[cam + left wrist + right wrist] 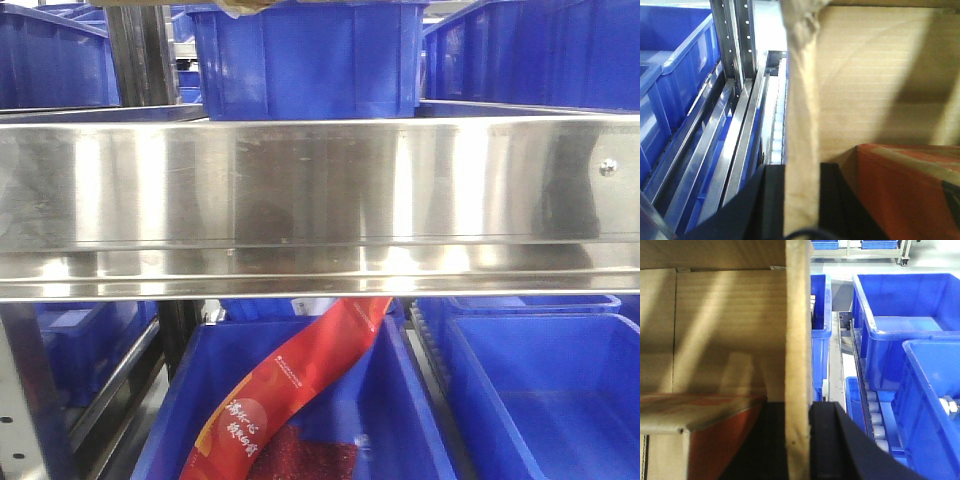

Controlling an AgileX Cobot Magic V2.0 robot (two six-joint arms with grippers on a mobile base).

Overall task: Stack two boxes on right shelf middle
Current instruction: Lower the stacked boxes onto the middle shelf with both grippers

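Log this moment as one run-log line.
left claw: shut on brown cardboard box wall | right claw: shut on opposite wall | stainless-steel shelf rail: ahead | box not seen on shelf

A polished steel shelf spans the front view, its wide mirror-like front rail reflecting light in vertical bands. A blue plastic bin sits on it at centre, with more blue bins alongside. Below the rail, another blue bin holds a red packet leaning against its rim.
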